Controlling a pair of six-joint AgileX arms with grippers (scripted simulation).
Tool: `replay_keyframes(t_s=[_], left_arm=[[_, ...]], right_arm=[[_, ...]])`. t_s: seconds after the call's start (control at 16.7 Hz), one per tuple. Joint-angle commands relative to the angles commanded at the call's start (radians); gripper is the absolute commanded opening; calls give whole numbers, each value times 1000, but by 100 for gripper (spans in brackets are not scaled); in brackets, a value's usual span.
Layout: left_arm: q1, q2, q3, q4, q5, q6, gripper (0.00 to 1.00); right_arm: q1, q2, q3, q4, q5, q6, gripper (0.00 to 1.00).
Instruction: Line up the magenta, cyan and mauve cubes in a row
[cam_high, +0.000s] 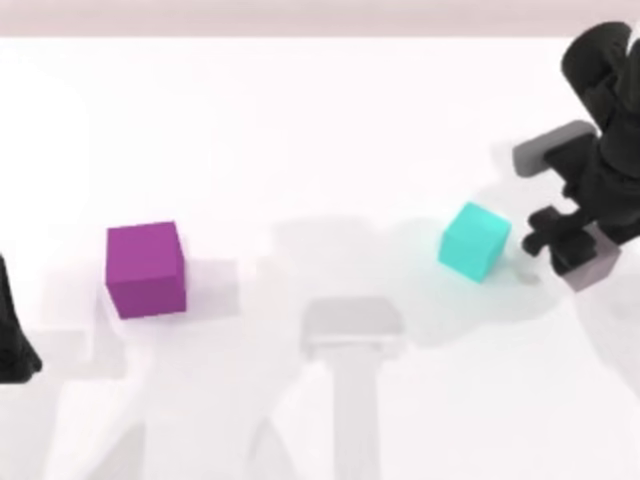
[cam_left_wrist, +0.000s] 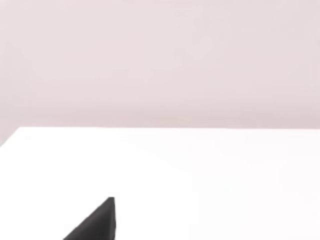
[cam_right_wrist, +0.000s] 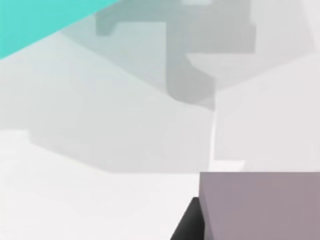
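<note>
Overhead, I see a white table (cam_high: 320, 150) with three cubes spread across it; the magenta cube (cam_high: 146, 269), the largest, sits on the left side, well apart from the others; the cyan cube (cam_high: 474, 241), mid-sized and turned at a slight angle, sits on the right side; the mauve cube (cam_high: 592, 266), the smallest, is just beside the cyan one on its right, near the table's right edge, and largely covered by my right arm. My right gripper (cam_high: 566, 246) is down at the mauve cube; a dark finger (cam_right_wrist: 189, 222) shows pressed against the cube's side in the right wrist view, where the mauve cube (cam_right_wrist: 260, 205) fills the near corner and the cyan cube (cam_right_wrist: 35, 20) shows as a turquoise wedge farther off; whether the fingers are clamped on the mauve cube I cannot tell. My left arm (cam_high: 14, 335) is parked at the far left edge of the table, only a dark sliver of it in view; the left wrist view shows bare table and one dark fingertip (cam_left_wrist: 95, 222); its gripper's state I cannot tell either.
</note>
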Motion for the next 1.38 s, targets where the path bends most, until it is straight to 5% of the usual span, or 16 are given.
replay_keyframes(t_s=[0.66,1.38], left_arm=[[0,0,0,0,0,0,100],[0,0,0,0,0,0,100]], right_arm=[[33,-22,62,-81,2,71,0],[338,-4,150,-165,25,806,0]])
